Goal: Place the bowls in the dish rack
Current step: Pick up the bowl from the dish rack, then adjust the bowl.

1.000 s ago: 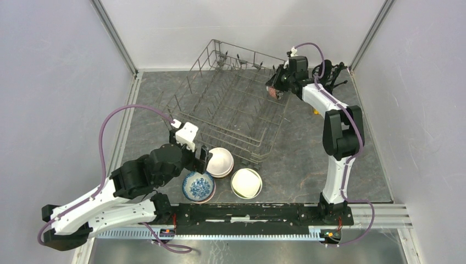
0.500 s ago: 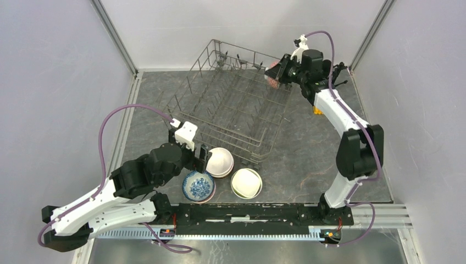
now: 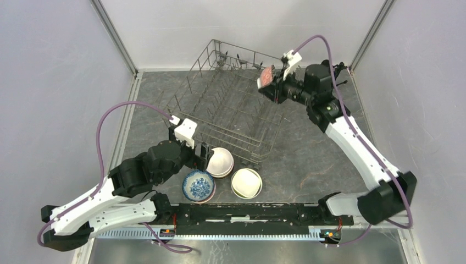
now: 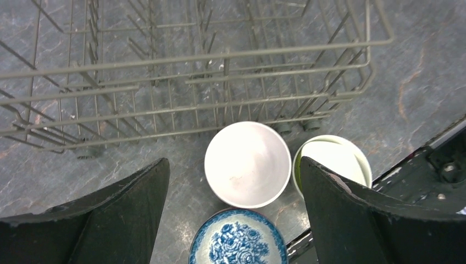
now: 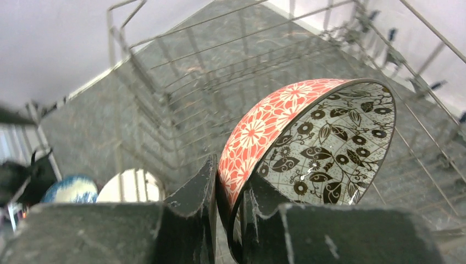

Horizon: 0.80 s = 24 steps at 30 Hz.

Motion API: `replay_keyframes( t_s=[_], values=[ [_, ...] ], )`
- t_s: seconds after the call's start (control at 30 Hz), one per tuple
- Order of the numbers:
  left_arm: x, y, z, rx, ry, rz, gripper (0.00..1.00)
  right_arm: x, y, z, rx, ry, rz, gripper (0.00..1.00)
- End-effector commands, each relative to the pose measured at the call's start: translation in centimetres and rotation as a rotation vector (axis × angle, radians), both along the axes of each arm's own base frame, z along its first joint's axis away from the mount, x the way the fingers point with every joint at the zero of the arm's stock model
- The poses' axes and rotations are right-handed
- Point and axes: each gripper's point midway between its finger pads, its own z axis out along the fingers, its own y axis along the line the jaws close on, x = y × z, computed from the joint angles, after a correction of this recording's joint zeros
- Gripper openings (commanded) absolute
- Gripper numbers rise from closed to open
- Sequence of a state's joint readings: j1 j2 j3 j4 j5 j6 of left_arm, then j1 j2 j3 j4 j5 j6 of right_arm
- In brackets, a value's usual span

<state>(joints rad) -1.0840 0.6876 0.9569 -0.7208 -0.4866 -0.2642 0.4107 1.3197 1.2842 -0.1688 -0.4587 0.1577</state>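
Nearest the arms, three small stacks of bowls sit close together on the table (image 3: 308,154), with a blue-and-white bowl (image 4: 237,243) at the front, a white bowl (image 4: 247,164) just behind it, and a green-rimmed bowl (image 4: 332,165) just beside the white one. All three are mouth up, outside the dish rack (image 4: 220,55), whose near rail runs right behind them.

The left gripper (image 4: 233,164) hangs above the white bowl with its fingers spread wide, one on each side and holding nothing.

These look like glazed ceramic: stiff, with some weight for their size, slick to the touch and likely to chip if knocked on the wire. I'd say the rim is the only sensible hold, with one finger inside the wall and one outside. The bowls are packed so tightly that the outer finger has little room on the crowded sides, so the free side of the white bowl looks the better spot.

Farther back, the rack itself appears bare, with rows of tines standing up.

At the far side, the right gripper (image 5: 231,181) is closed narrowly on the rim of a red flowered bowl (image 5: 308,143), pinching the wall between its fingers. The bowl is tipped on edge above the rack, its black leaf-patterned inside showing. A thin rim pinch on glaze could slip or swing, so lowering it gently between the tines seems wise.
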Motion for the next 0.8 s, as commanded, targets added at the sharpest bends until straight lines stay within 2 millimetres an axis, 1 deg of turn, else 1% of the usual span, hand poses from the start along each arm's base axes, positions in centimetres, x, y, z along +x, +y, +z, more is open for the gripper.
replay_keyframes(
  t_s=[0.0, 0.13, 0.23, 0.37, 0.5, 0.6, 0.67, 0.77],
  values=[
    [-0.1, -1.2, 5.0, -0.167, -0.031, -0.011, 0.94, -4.9, -0.4, 1.2, -0.148, -0.246, 0.069, 0.00],
    [-0.3, -1.2, 7.0, -0.191, -0.023, -0.019, 0.95, -8.5, -0.5, -0.4, -0.200, -0.332, 0.131, 0.00],
    [-0.7, -1.6, 8.2, -0.219, -0.019, -0.041, 0.95, -10.4, -0.5, -1.5, -0.239, -0.369, 0.170, 0.00],
    [-1.2, -2.8, 9.6, -0.249, 0.001, -0.090, 0.96, -13.0, 0.8, -3.0, -0.326, -0.414, 0.266, 0.00],
    [-1.5, -4.1, 10.1, -0.248, 0.039, -0.130, 0.96, -15.8, 2.8, -3.8, -0.430, -0.483, 0.375, 0.00],
    [-1.7, -4.4, 9.9, -0.247, 0.062, -0.136, 0.97, -17.9, 4.3, -4.9, -0.525, -0.553, 0.456, 0.00],
    [-1.8, -4.7, 9.6, -0.247, 0.080, -0.142, 0.98, -19.4, 5.3, -5.8, -0.597, -0.598, 0.517, 0.00],
    [-2.2, -5.0, 8.8, -0.230, 0.120, -0.154, 0.98, -21.1, 6.5, -7.0, -0.719, -0.668, 0.588, 0.00]
  ],
)
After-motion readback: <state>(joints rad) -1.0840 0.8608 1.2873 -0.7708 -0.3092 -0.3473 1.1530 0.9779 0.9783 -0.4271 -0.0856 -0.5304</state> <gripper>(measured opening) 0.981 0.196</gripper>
